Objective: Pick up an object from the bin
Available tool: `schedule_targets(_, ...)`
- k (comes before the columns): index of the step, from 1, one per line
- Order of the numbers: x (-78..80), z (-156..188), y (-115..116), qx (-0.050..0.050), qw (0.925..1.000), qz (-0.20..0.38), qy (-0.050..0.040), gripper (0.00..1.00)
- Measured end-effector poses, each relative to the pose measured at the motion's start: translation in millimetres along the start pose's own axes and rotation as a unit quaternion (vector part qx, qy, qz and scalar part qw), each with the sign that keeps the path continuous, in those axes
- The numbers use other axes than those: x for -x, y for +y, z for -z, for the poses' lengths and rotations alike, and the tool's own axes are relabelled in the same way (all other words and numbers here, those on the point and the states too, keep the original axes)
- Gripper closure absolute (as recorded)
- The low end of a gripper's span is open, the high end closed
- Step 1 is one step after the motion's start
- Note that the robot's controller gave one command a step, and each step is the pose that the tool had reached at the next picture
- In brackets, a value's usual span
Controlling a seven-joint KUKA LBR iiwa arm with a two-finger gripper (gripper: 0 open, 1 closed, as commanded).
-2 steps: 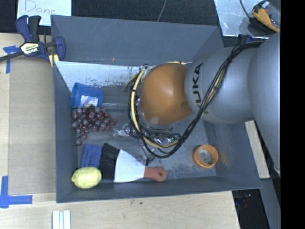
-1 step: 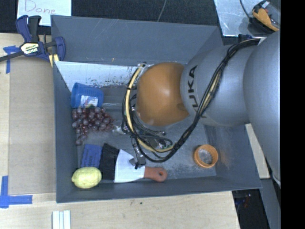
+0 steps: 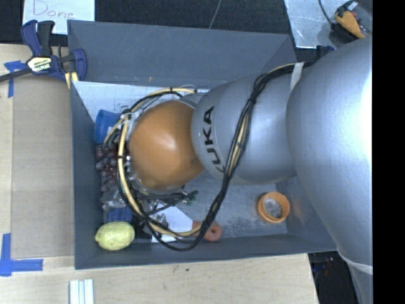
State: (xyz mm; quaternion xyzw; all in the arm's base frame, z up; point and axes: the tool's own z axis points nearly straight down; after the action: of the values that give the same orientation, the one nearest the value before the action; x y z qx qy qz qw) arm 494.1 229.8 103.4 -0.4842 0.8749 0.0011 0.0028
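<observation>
Pale counter [image 3: 38,170], grey bin [image 3: 190,56] set on it, floor of the bin scuffed.

Near wall, left corner: yellow-green lemon [image 3: 115,235], long axis running left-right along the wall. Right of it a white card [image 3: 177,222], partly under cables [image 3: 237,151], then a small red ring [image 3: 214,232] close to the near wall. Further right, well apart from the rest: an orange tape roll [image 3: 273,207], lying flat.

Mid bin: the arm [image 3: 266,132] comes in from the right. Its orange cover [image 3: 161,147] hangs over the left half of the floor. The pincer is hidden beneath that cover. Open or closed, holding anything or not: cannot tell.

Left of the cover, against the left wall: a dark cluster, looks like grapes [image 3: 105,163], strung near-to-far along the wall. Beyond it, toward the far-left corner, a blue piece [image 3: 104,126], kind unclear.

Judgement: grapes lie nearest the wrist, just to its left. Lemon sits toward the near-left corner, a little further off. Either one calls for a short shift leftward, not rightward. The tape roll is behind the wrist, on the arm's own side, the awkward choice.
</observation>
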Motion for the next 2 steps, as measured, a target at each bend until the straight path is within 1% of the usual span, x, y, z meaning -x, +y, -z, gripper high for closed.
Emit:
schedule_targets(1,10.4,-33,-1,-0.002,0.9873,-0.159,0.0013,0.00)
schedule_targets(2,21.3,-33,-20,-0.001,1.0000,0.000,-0.0012,1.00)
